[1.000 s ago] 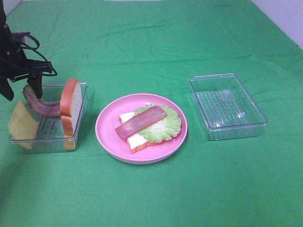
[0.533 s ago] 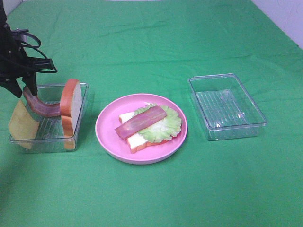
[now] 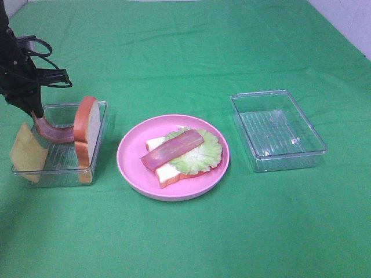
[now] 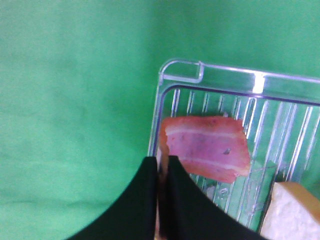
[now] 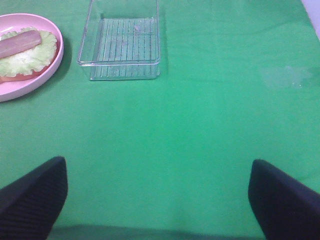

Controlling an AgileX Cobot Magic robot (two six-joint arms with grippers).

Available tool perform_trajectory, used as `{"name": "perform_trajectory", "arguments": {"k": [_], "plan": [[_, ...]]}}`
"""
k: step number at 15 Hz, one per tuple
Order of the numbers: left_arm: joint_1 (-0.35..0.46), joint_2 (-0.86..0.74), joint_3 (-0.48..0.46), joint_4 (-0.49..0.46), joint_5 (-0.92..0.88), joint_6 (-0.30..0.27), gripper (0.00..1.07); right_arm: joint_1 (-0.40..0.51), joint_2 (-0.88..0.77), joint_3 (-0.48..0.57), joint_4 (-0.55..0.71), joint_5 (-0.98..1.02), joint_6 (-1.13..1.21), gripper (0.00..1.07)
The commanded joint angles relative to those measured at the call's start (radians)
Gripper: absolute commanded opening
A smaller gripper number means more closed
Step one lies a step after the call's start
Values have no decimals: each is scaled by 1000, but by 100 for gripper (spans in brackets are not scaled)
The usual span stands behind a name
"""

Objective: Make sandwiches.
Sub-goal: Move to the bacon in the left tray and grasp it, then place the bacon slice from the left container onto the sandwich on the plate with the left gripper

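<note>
On the pink plate (image 3: 131, 169) lies a stack: a bread slice (image 3: 165, 172), green lettuce (image 3: 203, 155) and a bacon strip (image 3: 172, 149) on top. The clear left tray (image 3: 62, 175) holds a second bread slice (image 3: 87, 130) standing on edge, a curved bacon strip (image 3: 53, 132) and a yellow cheese square (image 3: 26, 152) at its left end. My left gripper (image 3: 35, 110) is shut on the raised end of that bacon strip (image 4: 207, 146), pinched between its black fingers (image 4: 145, 200). My right gripper (image 5: 159, 197) hangs open over bare cloth, out of the exterior high view.
A clear tray (image 3: 278, 130) with nothing in it sits right of the plate, also seen as the clear tray (image 5: 122, 46) in the right wrist view. Green cloth covers the whole table. A pale wall shows at the far right corner.
My left gripper's jaws have closed on the end of the bacon strip in the left tray, shifting slightly right. The plate's stack and the right arm have not moved.
</note>
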Motion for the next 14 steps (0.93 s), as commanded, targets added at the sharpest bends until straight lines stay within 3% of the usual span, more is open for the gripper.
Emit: {"name": "perform_trajectory", "arguments": {"k": [1,6,7,11,14], "plan": [[-6,0,-5,-8,11,-14,0,-2,-34,4,7,-12,-10,94],[-6,-2,-13,-49,47,-17,0,-2,-34,4,7,-12,-10,94],[-6,-2,-51,-76,91,-5,0,-2,-34,4,7,-12,-10,94],[-6,-3,-285,-138,246,24,0,-2,-34,4,7,-12,-10,94],[-53,-3,-502,-217,300,50,0,-2,-34,4,7,-12,-10,94]]}}
